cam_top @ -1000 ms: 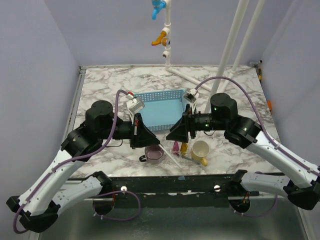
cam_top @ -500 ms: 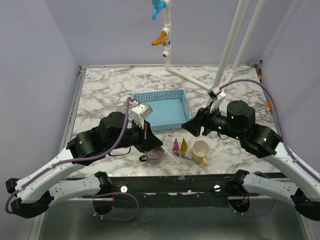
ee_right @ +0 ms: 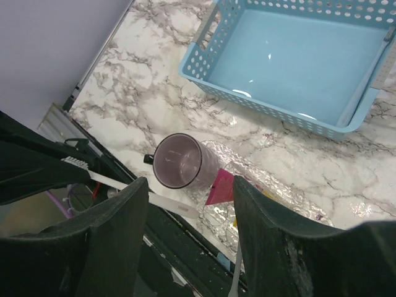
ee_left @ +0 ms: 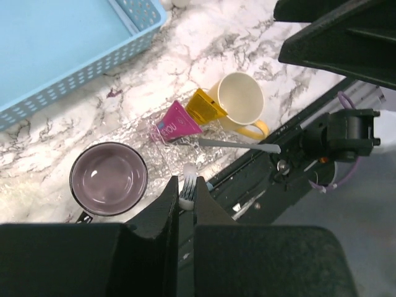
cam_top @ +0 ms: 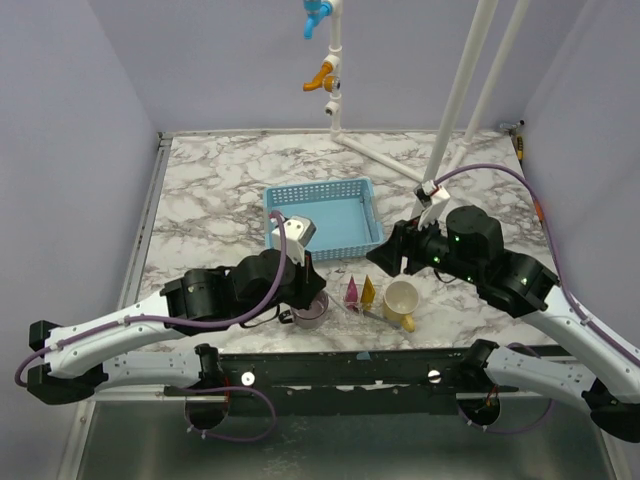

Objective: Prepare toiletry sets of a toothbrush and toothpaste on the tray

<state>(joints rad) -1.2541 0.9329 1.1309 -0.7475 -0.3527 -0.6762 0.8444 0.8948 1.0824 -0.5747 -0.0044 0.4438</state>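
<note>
While left gripper (ee_left: pixel 187 185) is clenching toothbrush (ee_right: pixel 111 180), right gripper (ee_right: pixel 190 179) is hovering released; pink toothpaste (ee_left: pixel 179 120) lying at purple mug's (ee_left: pixel 108 179) two o'clock.

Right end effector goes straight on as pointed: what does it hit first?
Hard to tell, but probably not the magenta toothpaste tube on the clear tray, though it sits between the open right end effector's fingers in the wrist view. The purple mug lies just aside. Depth unclear.
</note>
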